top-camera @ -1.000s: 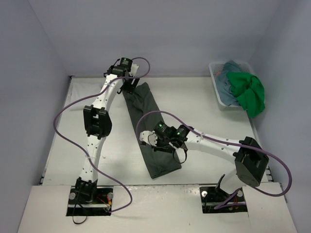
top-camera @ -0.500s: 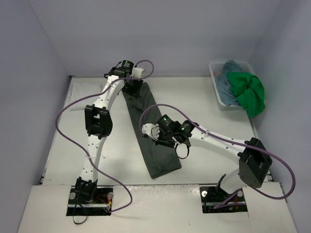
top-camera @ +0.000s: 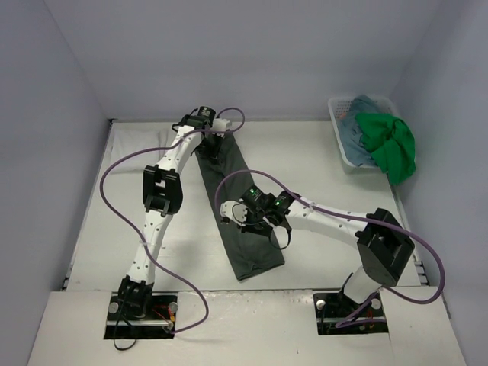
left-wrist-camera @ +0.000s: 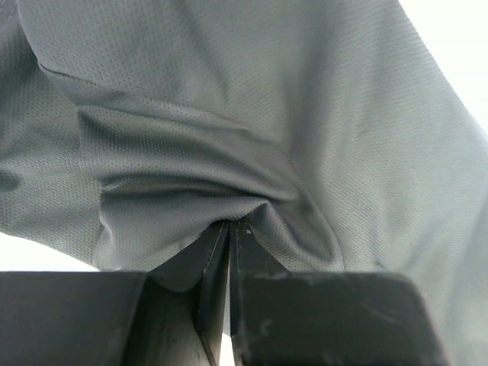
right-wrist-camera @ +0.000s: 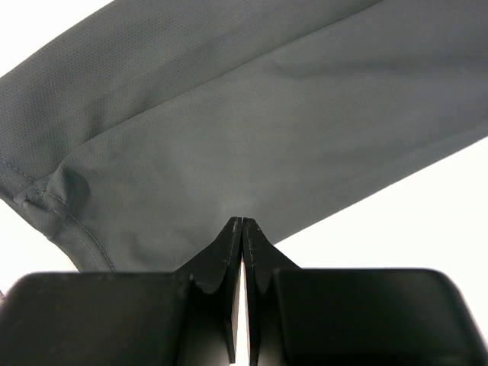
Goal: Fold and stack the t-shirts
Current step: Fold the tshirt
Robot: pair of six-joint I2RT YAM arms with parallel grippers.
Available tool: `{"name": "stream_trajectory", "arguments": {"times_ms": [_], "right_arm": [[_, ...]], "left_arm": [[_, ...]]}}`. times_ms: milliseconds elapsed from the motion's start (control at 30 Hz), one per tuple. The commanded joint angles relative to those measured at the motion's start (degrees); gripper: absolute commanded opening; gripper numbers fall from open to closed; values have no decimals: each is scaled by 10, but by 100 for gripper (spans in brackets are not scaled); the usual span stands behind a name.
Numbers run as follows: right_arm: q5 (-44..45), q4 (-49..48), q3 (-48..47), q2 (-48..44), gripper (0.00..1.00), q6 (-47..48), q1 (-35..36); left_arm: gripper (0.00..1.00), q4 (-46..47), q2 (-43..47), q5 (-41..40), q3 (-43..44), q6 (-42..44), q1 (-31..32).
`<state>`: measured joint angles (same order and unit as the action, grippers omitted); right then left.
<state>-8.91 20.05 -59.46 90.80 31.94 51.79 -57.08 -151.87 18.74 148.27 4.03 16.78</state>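
A dark grey-green t-shirt (top-camera: 238, 206) lies folded into a long narrow strip running from the far middle of the table toward the near edge. My left gripper (top-camera: 216, 142) is at its far end, shut on a pinch of the fabric (left-wrist-camera: 229, 152), which puckers into the closed tips (left-wrist-camera: 231, 223). My right gripper (top-camera: 238, 221) is shut and holds nothing; its tips (right-wrist-camera: 242, 221) rest on the flat middle of the strip (right-wrist-camera: 267, 130). A bright green t-shirt (top-camera: 390, 146) and a teal-blue one (top-camera: 357, 126) are bundled at the far right.
A white mesh basket (top-camera: 337, 107) stands at the far right against the wall, holding the teal-blue shirt, with the green one spilling over its near side. Purple cables loop from both arms. Walls close the table on three sides.
The left gripper shifted slightly right over the shirt's far end and closed on the fabric. The right arm swung a little toward the far left, still shut and empty over the strip's middle.
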Motion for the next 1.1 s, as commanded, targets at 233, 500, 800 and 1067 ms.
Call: {"name": "stream_trajectory", "arguments": {"times_ms": [233,500,800,1067], "right_arm": [[-1,-17,-4,3,0,2,-2],[21,-14,-14,-22,0,-7,-3],[28,22,-29,-53,0,-2,4],[87,55,31,-119,41,18,109]], "left_arm": [[0,4,112,-81,-73,24,2],[0,-2,161,-66,-74,16,-2],[4,-29,249,-42,-75,42,-24],[4,-18,455,-1,-306,84,-82]]}}
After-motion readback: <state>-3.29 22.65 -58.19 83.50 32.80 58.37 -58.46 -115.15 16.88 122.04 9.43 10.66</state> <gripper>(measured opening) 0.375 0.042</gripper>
